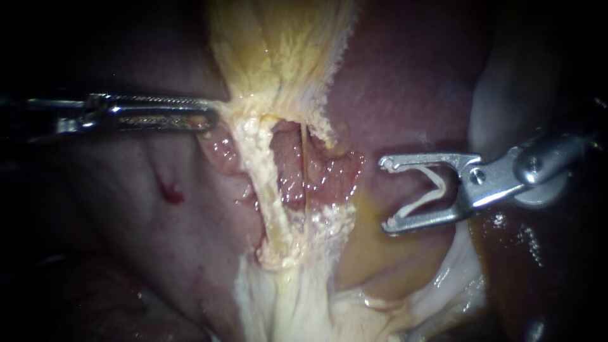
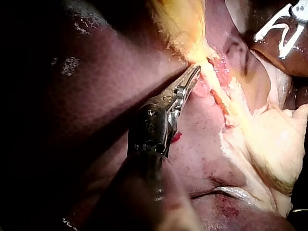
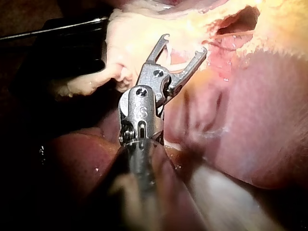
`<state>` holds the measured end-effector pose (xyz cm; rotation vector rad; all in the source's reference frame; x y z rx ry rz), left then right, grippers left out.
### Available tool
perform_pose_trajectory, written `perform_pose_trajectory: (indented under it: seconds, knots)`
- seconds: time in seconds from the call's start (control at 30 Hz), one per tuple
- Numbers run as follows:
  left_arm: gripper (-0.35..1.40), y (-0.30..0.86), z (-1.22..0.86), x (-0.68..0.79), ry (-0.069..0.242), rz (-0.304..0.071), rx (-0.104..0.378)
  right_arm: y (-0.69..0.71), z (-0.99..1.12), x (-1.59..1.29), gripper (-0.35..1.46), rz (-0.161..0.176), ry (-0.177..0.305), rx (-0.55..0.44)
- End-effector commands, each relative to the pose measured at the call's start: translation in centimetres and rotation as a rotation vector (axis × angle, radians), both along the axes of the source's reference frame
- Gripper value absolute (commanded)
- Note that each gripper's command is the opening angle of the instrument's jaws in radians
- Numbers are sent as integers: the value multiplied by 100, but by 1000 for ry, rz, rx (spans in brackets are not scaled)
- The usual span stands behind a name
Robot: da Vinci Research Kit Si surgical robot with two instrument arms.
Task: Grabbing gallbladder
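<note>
The left instrument (image 1: 212, 119) is bright polished steel. Its two long, narrow jaws are slotted along their length, the upper one edged with fine teeth, and they hinge on a small pin into a dark shaft. The right instrument (image 1: 386, 194) is a paler, matt silver, with two thin straight jaws ending in small inward hooks, a wedge-shaped yoke carrying a round screw (image 1: 478, 176), and a rounded steel knuckle (image 1: 535, 166) ahead of its dark shaft.
</note>
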<state>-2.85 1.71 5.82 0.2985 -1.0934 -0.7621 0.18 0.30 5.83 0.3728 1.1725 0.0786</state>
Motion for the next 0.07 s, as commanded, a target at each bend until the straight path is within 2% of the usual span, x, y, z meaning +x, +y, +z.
perform_pose_trajectory:
  seconds: [0.03, 0.07]
  knots:
    - [-35, 0, 1, 0, 0, 0, 0, 0, 0, 0, 50, 0, 0, 0]
    - [-35, 0, 1, 0, 0, 0, 0, 0, 0, 0, 50, 0, 0, 0]
